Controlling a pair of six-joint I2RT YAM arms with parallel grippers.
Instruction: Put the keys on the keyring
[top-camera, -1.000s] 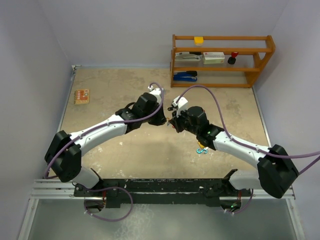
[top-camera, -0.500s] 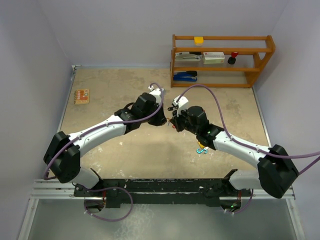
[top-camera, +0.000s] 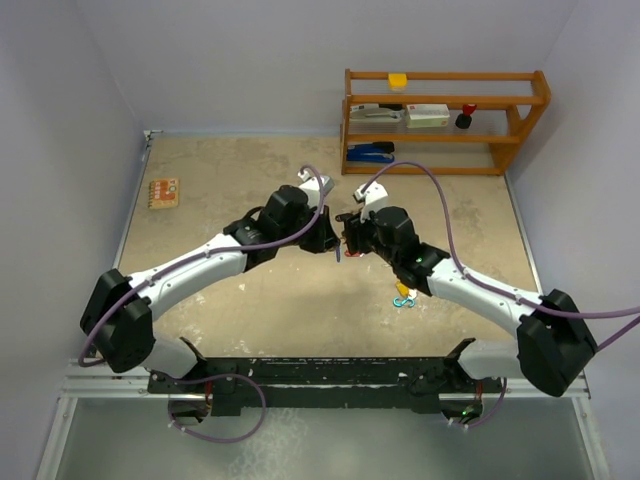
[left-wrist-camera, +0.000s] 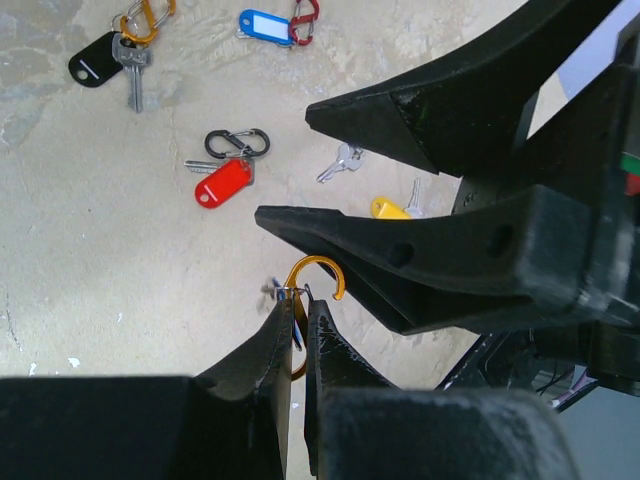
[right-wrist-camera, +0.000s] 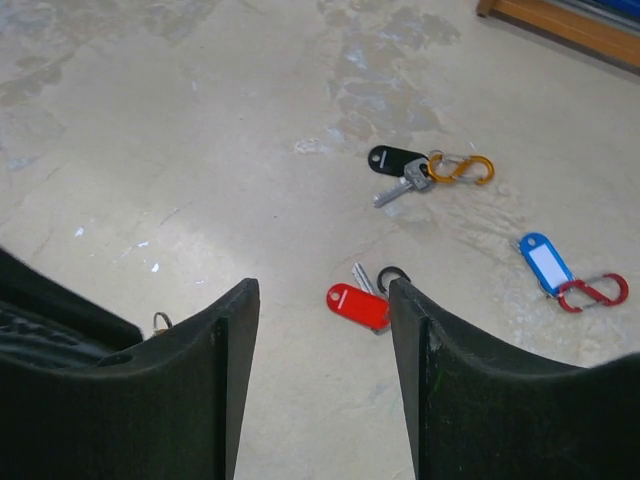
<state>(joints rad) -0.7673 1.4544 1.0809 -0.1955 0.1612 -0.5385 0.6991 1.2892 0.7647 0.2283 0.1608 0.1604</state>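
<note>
**Left fingers (top-camera: 328, 241) pinch an orange clip (left-wrist-camera: 318, 272); right fingers (top-camera: 352, 238) stand open beside it**

The left fingers are closed on the lower part of the orange clip. Its hooked end sticks out past their tips, clear of the counter (left-wrist-camera: 90, 250). A small silver and blue piece sits on the clip right at the fingertips and is too small to name. The right fingers are spread apart and hold nothing. In the left wrist view they reach in near the clip without touching it.

The keys (left-wrist-camera: 133, 85) lie loose on the counter under both arms, and the red-tagged key (right-wrist-camera: 357, 305) serves as the mark for placing them. It lies flat with a black clip (left-wrist-camera: 237, 143) touching it, and the right wrist view shows it in the gap between the open fingers. Beyond it in that view lies the black-tagged key (right-wrist-camera: 403, 180), joined to another orange clip (right-wrist-camera: 462, 168). To its right, well apart, is a blue tag (right-wrist-camera: 546, 263) hooked to a red clip (right-wrist-camera: 592, 291). On the side of the red-tagged key where the right fingers reach in, the left wrist view shows a bare silver key (left-wrist-camera: 341, 160). Just past that is a yellow-tagged key (left-wrist-camera: 392, 207), partly hidden behind one right finger
</note>
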